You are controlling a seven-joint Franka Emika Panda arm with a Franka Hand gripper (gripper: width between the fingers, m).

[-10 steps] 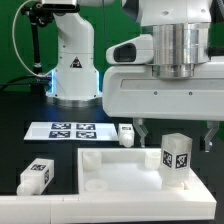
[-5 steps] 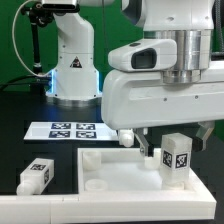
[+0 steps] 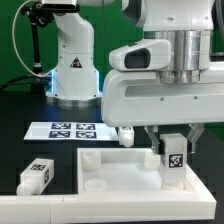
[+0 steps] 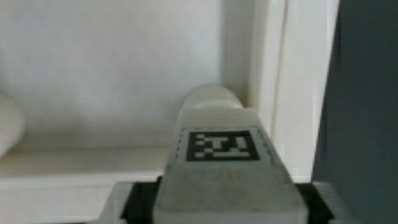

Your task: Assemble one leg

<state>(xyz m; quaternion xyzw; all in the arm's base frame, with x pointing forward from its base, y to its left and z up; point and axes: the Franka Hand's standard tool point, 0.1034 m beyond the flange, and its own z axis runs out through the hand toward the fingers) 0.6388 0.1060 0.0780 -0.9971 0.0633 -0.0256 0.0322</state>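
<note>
A leg [image 3: 174, 156], a small white block with a black-and-white tag, stands upright on the wide white panel [image 3: 110, 176] near its corner at the exterior view's right. My gripper [image 3: 174, 148] has come down over it, with one finger [image 3: 157, 142] on each side, and is shut on it. In the wrist view the leg [image 4: 222, 150] fills the space between the dark fingers [image 4: 137, 203] with no gap, and my gripper [image 4: 226, 208] sits high on it. The panel's raised rim [image 4: 267, 60] runs beside the leg.
A second leg [image 3: 37, 174] lies on the black table at the exterior view's left of the panel. A third leg [image 3: 126, 133] lies behind the panel, next to the marker board [image 3: 62, 130]. The arm's white base [image 3: 72, 62] stands at the back.
My gripper has dropped lower over the standing leg and its fingers have come in from wide apart to press against the leg's sides.
</note>
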